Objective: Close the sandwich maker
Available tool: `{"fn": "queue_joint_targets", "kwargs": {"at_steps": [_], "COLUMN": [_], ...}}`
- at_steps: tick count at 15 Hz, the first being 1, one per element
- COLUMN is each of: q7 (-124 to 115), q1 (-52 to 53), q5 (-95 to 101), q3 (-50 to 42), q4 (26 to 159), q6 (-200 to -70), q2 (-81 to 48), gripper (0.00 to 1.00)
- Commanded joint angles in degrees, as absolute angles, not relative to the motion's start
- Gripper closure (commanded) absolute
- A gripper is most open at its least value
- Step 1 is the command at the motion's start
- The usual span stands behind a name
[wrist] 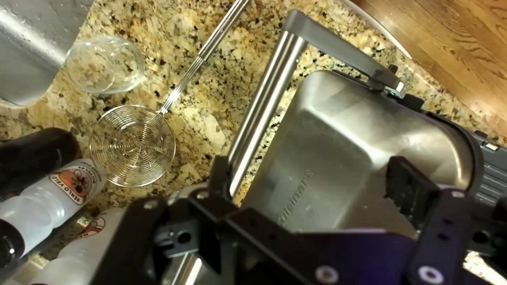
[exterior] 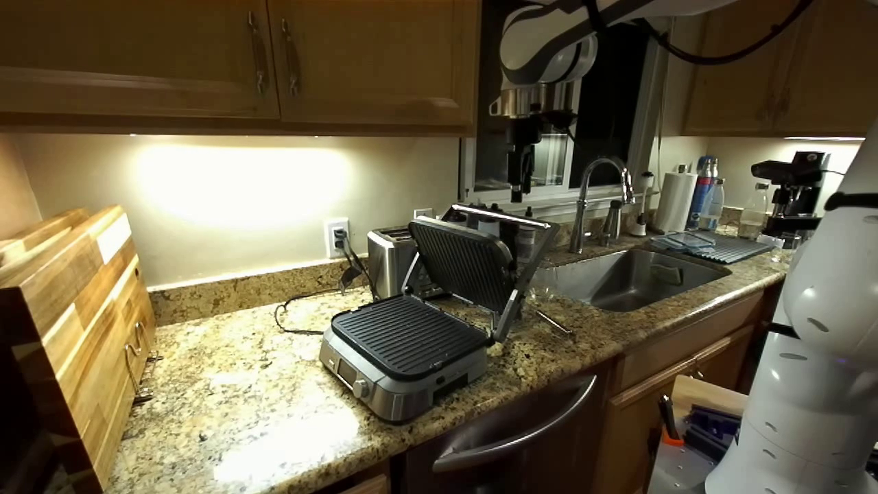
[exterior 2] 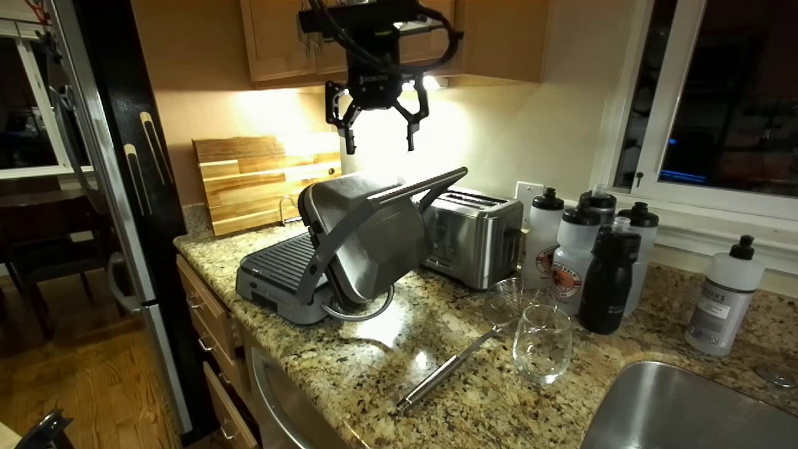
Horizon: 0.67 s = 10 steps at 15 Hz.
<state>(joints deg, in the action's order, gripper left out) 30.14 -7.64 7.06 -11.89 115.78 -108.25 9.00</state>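
The silver-grey sandwich maker stands open on the granite counter, its dark ribbed lower plate facing up. Its lid is tilted toward the base, short of upright, and the lid's outer side shows in an exterior view and in the wrist view. The bar handle runs between two side arms at the lid's far end; it also shows in the wrist view. My gripper is open and empty, pointing down above the lid and handle, apart from both. In the wrist view its fingers are spread wide over the lid.
A toaster stands close behind the lid. Several bottles, a wire skimmer and a glass stand or lie between it and the sink. Wooden boards stand at the counter's end. Wall cabinets hang above.
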Motion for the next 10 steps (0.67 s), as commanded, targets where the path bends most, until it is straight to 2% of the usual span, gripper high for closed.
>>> {"fn": "queue_joint_targets", "kwargs": {"at_steps": [1,10], "q7": [29.6,29.7], "q1": [-8.6,-9.4], "q5": [6.6,1.4], "q3": [-12.9,-13.6], "q4": [118.2,122.6], "q6": [-112.1,-120.7], "q2": [8.5,5.0], "gripper": [0.00,0.00]}}
